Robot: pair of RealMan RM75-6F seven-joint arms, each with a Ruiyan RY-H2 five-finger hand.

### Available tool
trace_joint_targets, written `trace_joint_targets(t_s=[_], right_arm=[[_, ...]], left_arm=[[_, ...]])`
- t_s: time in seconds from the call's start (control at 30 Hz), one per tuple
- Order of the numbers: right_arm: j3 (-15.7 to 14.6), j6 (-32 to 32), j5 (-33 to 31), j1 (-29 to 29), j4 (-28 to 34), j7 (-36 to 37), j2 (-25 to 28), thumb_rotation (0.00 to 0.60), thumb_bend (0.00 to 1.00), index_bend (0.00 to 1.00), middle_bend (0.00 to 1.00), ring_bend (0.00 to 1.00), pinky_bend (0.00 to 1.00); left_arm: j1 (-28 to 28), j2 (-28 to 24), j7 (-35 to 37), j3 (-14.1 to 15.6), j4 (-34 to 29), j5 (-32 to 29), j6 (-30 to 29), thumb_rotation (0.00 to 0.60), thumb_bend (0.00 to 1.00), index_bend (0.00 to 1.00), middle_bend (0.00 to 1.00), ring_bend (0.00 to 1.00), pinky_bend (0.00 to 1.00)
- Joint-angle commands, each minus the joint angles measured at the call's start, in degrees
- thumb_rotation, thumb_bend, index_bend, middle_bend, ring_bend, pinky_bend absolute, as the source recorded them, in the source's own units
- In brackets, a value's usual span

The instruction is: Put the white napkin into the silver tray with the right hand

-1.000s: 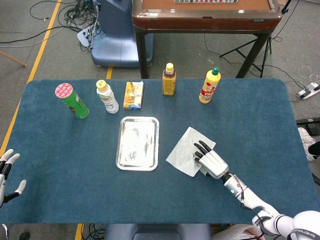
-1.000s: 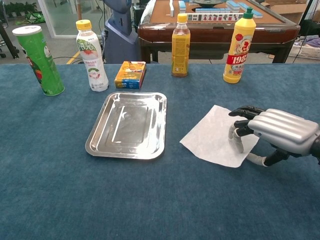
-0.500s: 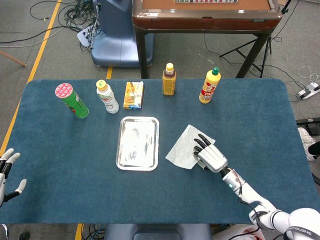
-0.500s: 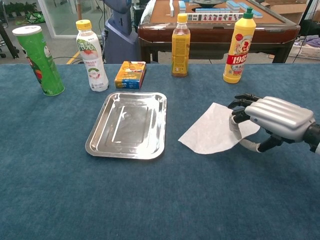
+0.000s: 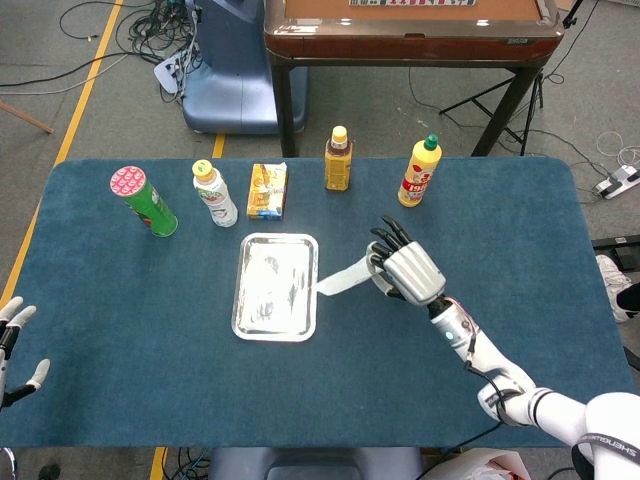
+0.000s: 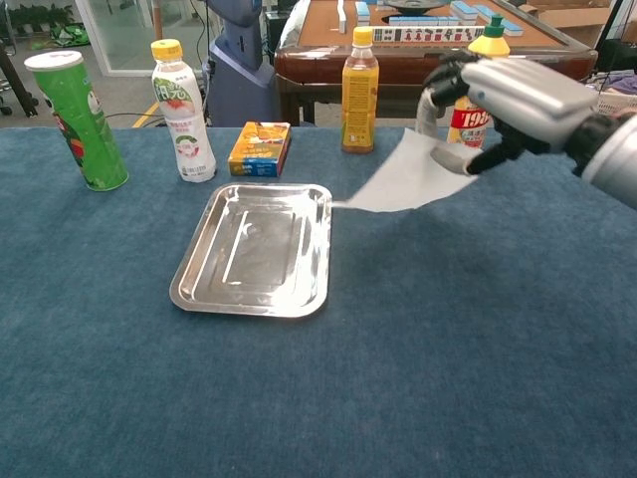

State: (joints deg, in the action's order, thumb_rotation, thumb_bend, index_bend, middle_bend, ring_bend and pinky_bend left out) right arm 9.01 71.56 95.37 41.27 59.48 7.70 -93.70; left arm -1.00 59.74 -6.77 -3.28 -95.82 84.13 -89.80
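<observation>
My right hand pinches the white napkin by one edge and holds it in the air above the blue table. The sheet hangs down to the left, its free corner close to the right rim of the silver tray. The tray lies flat with nothing in it, left of the hand. My left hand shows only at the far left edge of the head view, fingers apart, holding nothing.
Along the back of the table stand a green can, a white drink bottle, an orange-and-blue box, an amber bottle and a yellow bottle. A brown table stands beyond.
My right hand has lifted the napkin off the table and carried it up and left toward the tray. The left hand has barely shifted.
</observation>
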Motion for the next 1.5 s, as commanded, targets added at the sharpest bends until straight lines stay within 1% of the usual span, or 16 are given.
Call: trace_joint_targets(t_s=[0.03,0.17,0.3,0.47,0.6,0.73,0.97,1.2,1.3,1.5], right_arm=[[1.78,-0.24,1.22,3.86,1.10,-1.32,0.12,0.600,0.46,0.68,0.42,0.18,0.00],[2.17,-0.89,2.89,7.43,0.20,-1.77,-1.39,0.600,0.46,0.68,0.42,0.19,0.00],[0.69,-1.08,4.94,9.73,-2.88,-1.86,-3.95,0.600,0.46,0.69,0.42,0.20,0.00],[-3.11,-0.45,7.20,10.32,-7.80,0.27,-7.76,0.600,0.46,0.69,0.43,0.21,0.00],[-6.90,0.34,9.59,10.40,-12.67,2.90,-10.71,0.600,0.46,0.70,0.43,0.21,0.00],[-9.26,1.13,11.08,10.58,-16.43,4.61,-12.49,0.600,0.46,0.70,0.43,0.22,0.00],[-10.76,2.90,11.64,11.70,-23.19,10.86,-14.08,0.600,0.46,0.70,0.43,0.22,0.00],[-12.58,1.74,11.83,13.48,-32.12,16.24,-17.30,0.600,0.45,0.70,0.43,0.22,0.00],[-12.93,1.32,11.46,14.16,-35.49,18.99,-18.97,0.600,0.45,0.70,0.43,0.22,0.00],[-14.27,0.45,11.56,15.80,-41.24,22.04,-21.68,0.600,0.44,0.70,0.43,0.22,0.00]], left_arm=[[0.18,-0.15,-0.20,0.02,-0.24,0.05,-0.30,0.600,0.27,0.17,0.10,0.13,0.02],[0.45,-0.26,-0.35,0.10,-0.51,0.12,-0.67,0.600,0.27,0.17,0.10,0.13,0.02],[0.87,-0.32,-0.16,0.22,-0.47,-0.06,-1.02,0.600,0.27,0.17,0.10,0.13,0.02],[1.42,-0.42,0.35,0.31,-0.14,-0.46,-1.37,0.600,0.27,0.17,0.10,0.13,0.02],[1.47,-0.51,0.56,0.27,0.09,-0.54,-1.29,0.600,0.27,0.17,0.10,0.13,0.02],[1.44,-0.41,0.55,0.29,0.08,-0.30,-1.29,0.600,0.27,0.17,0.10,0.13,0.02],[1.75,-0.48,0.38,0.34,-0.04,-0.38,-1.54,0.600,0.27,0.17,0.10,0.13,0.02],[2.11,-0.42,0.05,0.51,-0.21,-0.42,-1.74,0.600,0.27,0.17,0.10,0.13,0.02],[2.24,-0.47,-0.03,0.46,-0.22,-0.59,-1.81,0.600,0.27,0.17,0.10,0.13,0.02],[2.36,-0.56,-0.16,0.41,-0.27,-0.80,-1.80,0.600,0.27,0.17,0.10,0.13,0.02]])
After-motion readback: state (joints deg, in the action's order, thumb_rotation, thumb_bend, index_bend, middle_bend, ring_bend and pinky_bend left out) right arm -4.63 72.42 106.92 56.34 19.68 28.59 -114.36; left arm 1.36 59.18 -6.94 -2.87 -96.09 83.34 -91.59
